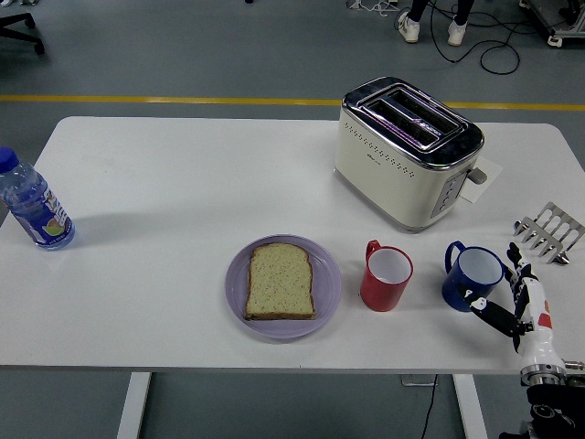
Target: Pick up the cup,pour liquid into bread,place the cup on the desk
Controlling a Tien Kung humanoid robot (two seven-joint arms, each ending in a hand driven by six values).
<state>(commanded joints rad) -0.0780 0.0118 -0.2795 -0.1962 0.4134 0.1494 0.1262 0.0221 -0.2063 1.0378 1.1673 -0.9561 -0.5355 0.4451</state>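
Note:
A red cup stands upright on the white table, just right of a purple plate with a slice of bread on it. A blue cup stands upright to the right of the red one. My right hand is at the table's lower right, just right of the blue cup, fingers spread and holding nothing. Its thumb reaches close to the blue cup's lower side. My left hand is not in view.
A cream toaster stands behind the cups. A metal rack lies at the right edge, close to my right hand. A water bottle stands at the far left. A person's feet show on the floor beyond the table.

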